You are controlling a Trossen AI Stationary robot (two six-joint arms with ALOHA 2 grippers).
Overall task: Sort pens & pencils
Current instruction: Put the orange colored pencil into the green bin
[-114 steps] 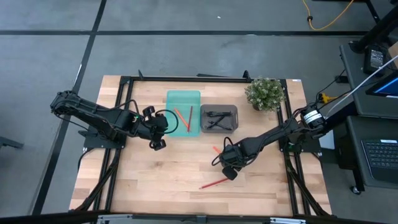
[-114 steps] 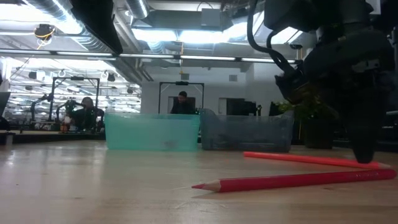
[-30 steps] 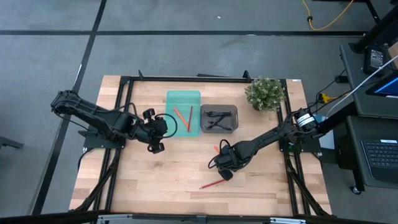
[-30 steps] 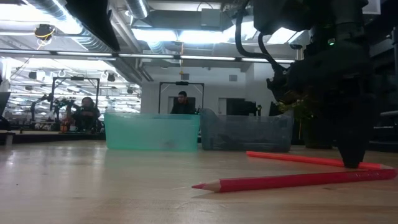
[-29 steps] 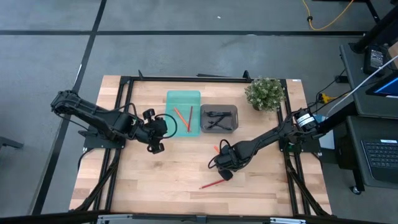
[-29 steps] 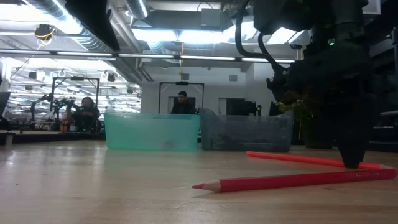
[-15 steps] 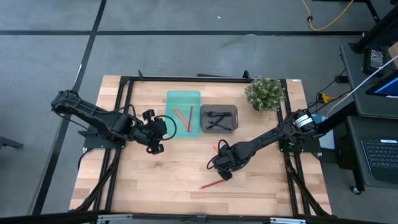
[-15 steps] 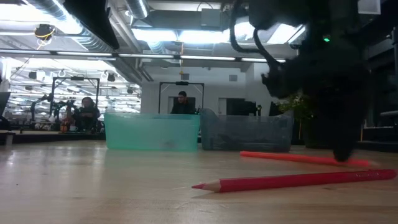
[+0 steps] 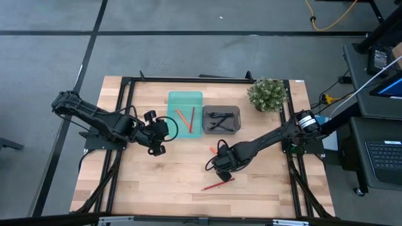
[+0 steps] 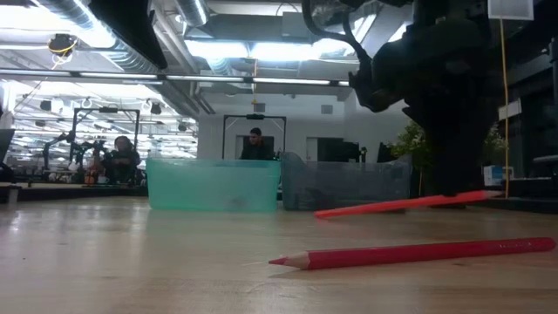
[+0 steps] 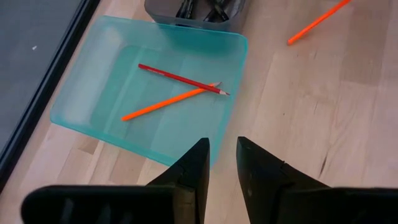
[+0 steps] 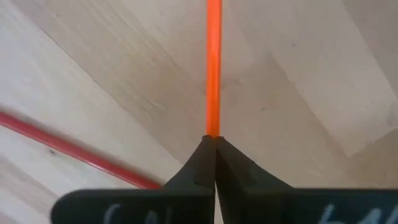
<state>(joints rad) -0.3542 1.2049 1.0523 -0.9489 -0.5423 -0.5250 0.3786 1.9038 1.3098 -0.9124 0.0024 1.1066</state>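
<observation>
My right gripper is shut on an orange pencil above the middle of the table, right of centre. A red pencil lies flat on the table just nearer than it. A teal tray at the far middle holds a red stick and an orange stick. The grey tray beside it holds black pens. My left gripper hovers open beside the teal tray's near left corner, holding nothing. My right gripper pinches the orange pencil between its two fingers, close to one end. The fingers come from above, pointing down, and lie across it. The held end is lifted and the pencil slopes down to its free tip; whether that tip touches the table I cannot tell.
A potted plant stands at the far right corner. A black frame runs along the table's edges. Bare wood lies near the front edge. People sit in the room beyond the table.
My right gripper has risen and gone a little toward the table's left with the orange pencil. The pencil's held end has come up off the table, so it now slopes instead of lying flat. The red pencil has stayed where it was.
</observation>
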